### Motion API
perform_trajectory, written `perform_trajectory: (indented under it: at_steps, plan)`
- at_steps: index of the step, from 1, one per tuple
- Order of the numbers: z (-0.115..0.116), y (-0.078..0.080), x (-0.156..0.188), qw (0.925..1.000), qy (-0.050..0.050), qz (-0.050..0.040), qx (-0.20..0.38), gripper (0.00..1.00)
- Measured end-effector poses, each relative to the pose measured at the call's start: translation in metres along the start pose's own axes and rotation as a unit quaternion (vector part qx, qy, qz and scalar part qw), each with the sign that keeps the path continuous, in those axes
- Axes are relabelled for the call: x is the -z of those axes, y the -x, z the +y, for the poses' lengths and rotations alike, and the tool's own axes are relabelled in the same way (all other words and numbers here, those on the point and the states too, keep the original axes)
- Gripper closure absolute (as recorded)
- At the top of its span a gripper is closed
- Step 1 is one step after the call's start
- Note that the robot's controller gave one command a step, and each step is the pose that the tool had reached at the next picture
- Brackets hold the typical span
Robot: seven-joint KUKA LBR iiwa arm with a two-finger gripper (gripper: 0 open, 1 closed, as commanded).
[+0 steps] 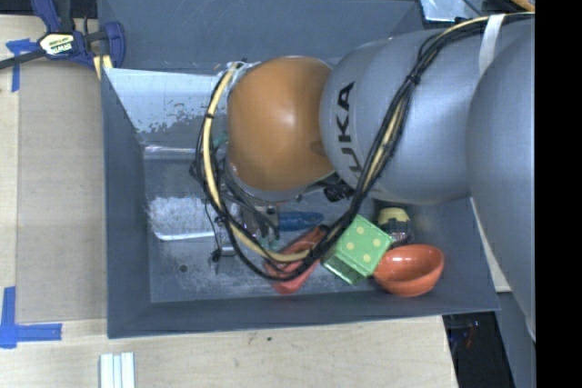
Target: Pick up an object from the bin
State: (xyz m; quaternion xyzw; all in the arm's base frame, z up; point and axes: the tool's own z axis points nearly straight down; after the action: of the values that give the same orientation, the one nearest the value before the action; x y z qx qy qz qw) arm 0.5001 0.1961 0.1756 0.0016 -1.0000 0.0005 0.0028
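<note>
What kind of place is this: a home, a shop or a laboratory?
Most likely a robotics laboratory or test cell. An industrial KUKA arm reaches into a grey metal bin holding small loose things, such as a green block with dots and an orange bowl.

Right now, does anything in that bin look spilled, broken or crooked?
Nothing looks spilled or broken. The green dotted block sits tilted, close against the orange bowl, which seems tipped too, in the lower right corner of the bin.
</note>
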Motion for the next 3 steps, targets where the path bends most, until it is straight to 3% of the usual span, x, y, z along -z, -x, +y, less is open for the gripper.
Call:
perform_trajectory:
  at_steps: [1,2,3]
  plan:
    - [-0.001,0.002,0.004,1.0,0.001,-0.0039,-0.002,0.0]
    - [0.016,0.081,-0.106,0.9991,0.001,-0.0034,-0.042,0.0]
    - [0.014,0.064,-0.104,0.994,0.003,-0.0081,-0.109,0.0]
